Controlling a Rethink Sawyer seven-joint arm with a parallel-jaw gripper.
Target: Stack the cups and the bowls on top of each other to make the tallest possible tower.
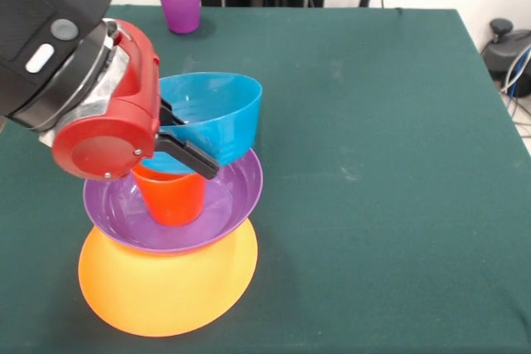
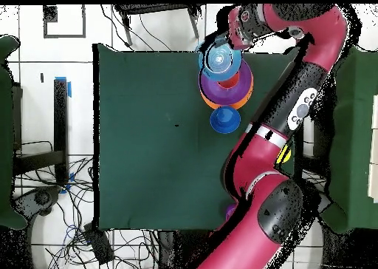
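Note:
The tower stands at the front left. It is an upturned yellow-orange bowl, a wide purple bowl on it, and an orange-red cup upright in the purple bowl. My gripper is shut on the rim of a light blue bowl. It holds the bowl tilted just above the cup, over the purple bowl's near side. In the overhead view the light blue bowl overlaps the purple bowl. A purple cup stands alone at the table's far left.
A dark blue bowl sits on the table beside the tower, towards the robot's base; the front view does not show it. The arm runs along that side of the table. The green cloth spreads to the right.

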